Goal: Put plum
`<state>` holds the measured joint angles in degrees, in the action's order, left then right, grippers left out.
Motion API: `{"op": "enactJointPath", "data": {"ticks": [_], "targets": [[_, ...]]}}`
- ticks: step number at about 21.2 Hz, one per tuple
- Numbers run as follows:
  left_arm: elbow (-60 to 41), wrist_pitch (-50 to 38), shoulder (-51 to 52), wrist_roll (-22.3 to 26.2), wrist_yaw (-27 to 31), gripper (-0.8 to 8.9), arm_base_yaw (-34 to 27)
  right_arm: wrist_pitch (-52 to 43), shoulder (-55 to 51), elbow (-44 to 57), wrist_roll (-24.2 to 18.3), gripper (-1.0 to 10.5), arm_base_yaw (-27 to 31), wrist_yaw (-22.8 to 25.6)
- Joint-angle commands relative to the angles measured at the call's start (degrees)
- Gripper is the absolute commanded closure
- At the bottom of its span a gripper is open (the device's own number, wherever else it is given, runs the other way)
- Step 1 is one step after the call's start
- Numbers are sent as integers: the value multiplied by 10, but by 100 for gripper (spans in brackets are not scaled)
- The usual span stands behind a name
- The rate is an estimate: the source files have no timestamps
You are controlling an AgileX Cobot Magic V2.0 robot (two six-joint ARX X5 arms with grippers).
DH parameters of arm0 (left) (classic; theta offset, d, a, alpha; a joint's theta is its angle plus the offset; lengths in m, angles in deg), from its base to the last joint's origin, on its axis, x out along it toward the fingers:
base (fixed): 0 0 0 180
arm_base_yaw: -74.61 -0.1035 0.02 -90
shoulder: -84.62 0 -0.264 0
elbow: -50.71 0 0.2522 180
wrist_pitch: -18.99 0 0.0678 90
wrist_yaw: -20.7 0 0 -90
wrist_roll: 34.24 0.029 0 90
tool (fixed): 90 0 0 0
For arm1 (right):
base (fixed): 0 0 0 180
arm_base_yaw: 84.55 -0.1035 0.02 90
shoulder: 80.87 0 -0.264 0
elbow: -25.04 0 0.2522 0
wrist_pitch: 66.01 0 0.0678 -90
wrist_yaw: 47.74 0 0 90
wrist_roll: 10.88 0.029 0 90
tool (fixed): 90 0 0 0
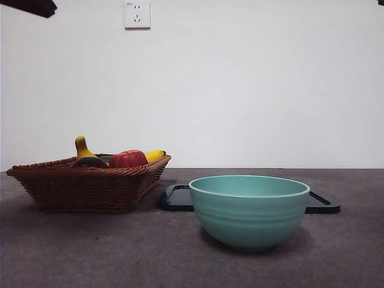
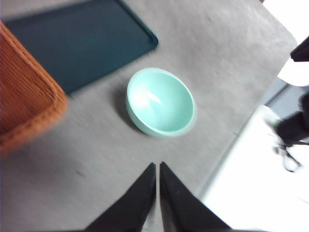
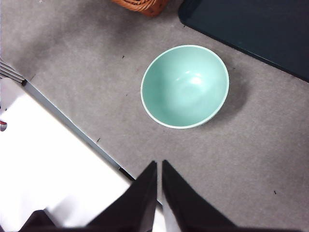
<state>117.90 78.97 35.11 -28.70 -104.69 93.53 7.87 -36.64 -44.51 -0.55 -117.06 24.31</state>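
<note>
1. The left gripper (image 2: 157,166) hangs high over the table (image 2: 96,159), its two black jaws pressed together with nothing between them.
2. Below and beyond its tips sits the bowl (image 2: 161,101), mint green and empty, on bare grey table; that wrist view is somewhat blurred.
3. The right gripper (image 3: 159,165) also hangs high, near the table's edge, jaws together and holding nothing.
4. Its view looks down on the same bowl (image 3: 185,86), empty, well apart from the jaw tips.
5. In the front view only a black tip of an arm (image 1: 33,7) shows at the upper left corner, and a small dark speck at the upper right corner; neither is near the things.
6. The bowl (image 1: 249,210) stands nearest the front camera, right of centre.
7. Just behind it lies a flat dark tray (image 1: 174,198), its ends showing on either side of the bowl; it looks empty in the wrist views.
8. Left of the tray, nearly touching its corner, stands a wicker basket (image 1: 84,186).
9. The plum (image 1: 89,162) lies in the basket about midway along, dark and only partly above the rim.
10. Behind the plum rises a banana's (image 1: 82,147) end; beside it to the right is a red apple (image 1: 127,159), with something green between them and another yellow tip further right.
11. A wall socket (image 1: 137,14) sits on the white wall above.
</note>
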Motion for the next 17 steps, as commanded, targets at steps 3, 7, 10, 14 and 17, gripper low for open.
{"op": "enactJointPath", "data": {"ticks": [3, 7, 10, 14, 17], "targets": [[-8, -166, 75, 13, 124, 804, -59, -6, 2, -9, -3, 942, -3, -1], [-113, -356, 189, 13, 229, 804, -127, -6, 2, -9, -3, 942, -3, -1], [-222, -453, 268, 13, 297, 804, -158, -6, 2, -9, -3, 942, -3, -1], [-313, -492, 329, 13, 337, 804, -175, -6, 2, -9, -3, 942, -3, -1], [-368, -490, 370, 12, 343, 804, -182, -6, 2, -9, -3, 942, -3, -1]]}}
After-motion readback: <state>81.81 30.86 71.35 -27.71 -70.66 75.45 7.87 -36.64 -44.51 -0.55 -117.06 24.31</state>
